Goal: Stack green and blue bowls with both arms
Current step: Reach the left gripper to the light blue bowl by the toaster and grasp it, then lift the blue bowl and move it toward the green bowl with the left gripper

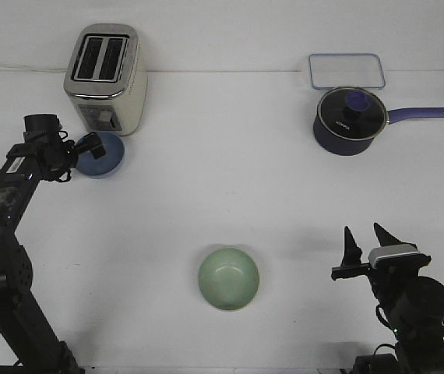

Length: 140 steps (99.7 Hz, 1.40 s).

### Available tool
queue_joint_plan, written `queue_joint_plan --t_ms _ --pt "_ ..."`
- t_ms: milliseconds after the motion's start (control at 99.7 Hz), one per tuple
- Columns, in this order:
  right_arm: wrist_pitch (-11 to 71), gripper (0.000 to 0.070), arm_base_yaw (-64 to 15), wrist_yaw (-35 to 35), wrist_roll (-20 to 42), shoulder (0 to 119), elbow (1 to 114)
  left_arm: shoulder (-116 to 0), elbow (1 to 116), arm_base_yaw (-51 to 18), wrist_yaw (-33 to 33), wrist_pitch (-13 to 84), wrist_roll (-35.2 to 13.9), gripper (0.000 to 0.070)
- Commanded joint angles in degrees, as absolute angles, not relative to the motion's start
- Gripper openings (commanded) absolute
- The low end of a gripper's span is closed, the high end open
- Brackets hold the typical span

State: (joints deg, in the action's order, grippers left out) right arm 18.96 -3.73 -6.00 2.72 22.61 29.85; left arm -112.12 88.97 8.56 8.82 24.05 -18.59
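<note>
The pale green bowl [229, 278] sits upright on the white table, near the front centre. The light blue bowl [105, 157] is at the back left, just in front of the toaster. My left gripper [91, 146] reaches over the blue bowl's left rim, with its fingers at the rim. The fingers overlap the bowl, so I cannot tell whether they are closed on it. My right gripper [368, 243] is open and empty at the front right, fingers pointing away from me, well to the right of the green bowl.
A cream and silver toaster [105, 78] stands at the back left, right behind the blue bowl. A dark navy lidded saucepan [350, 118], handle pointing right, and a clear rectangular lid [347, 70] are at the back right.
</note>
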Motion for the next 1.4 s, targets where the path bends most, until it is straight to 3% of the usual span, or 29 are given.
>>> queue_joint_plan --t_ms 0,110,180,461,732,1043,1173,1394 --pt "18.41 0.0414 -3.77 -6.04 1.96 22.83 30.33 -113.97 90.41 8.69 8.62 23.90 -16.93 0.0348" --pt "18.39 0.0414 -3.77 -6.04 1.96 22.87 30.33 -115.11 90.41 8.67 8.58 24.27 -15.79 0.0174" --pt "18.41 0.0414 -3.77 -6.04 1.96 22.87 30.33 -115.44 90.41 8.69 8.60 24.58 -15.57 0.0000" --pt "18.39 0.0413 -3.77 -6.04 1.96 22.92 30.33 -113.86 90.72 8.91 7.18 25.98 -12.97 0.0015" --pt "17.98 0.0414 -3.79 -6.04 1.96 22.92 30.33 -104.18 90.72 9.93 10.92 31.90 -8.54 0.0015" --pt "17.15 0.0413 -3.79 -6.09 2.11 22.92 30.33 -87.05 89.65 9.23 19.77 44.56 -3.60 0.0015" --pt "17.10 0.0413 -3.79 -6.26 2.15 22.92 30.33 -79.15 84.71 6.63 25.89 46.00 -3.70 0.0015" --pt "17.19 0.0413 -3.79 -6.92 2.79 22.92 30.33 -67.16 71.44 -5.23 26.24 41.47 -9.41 0.0015"
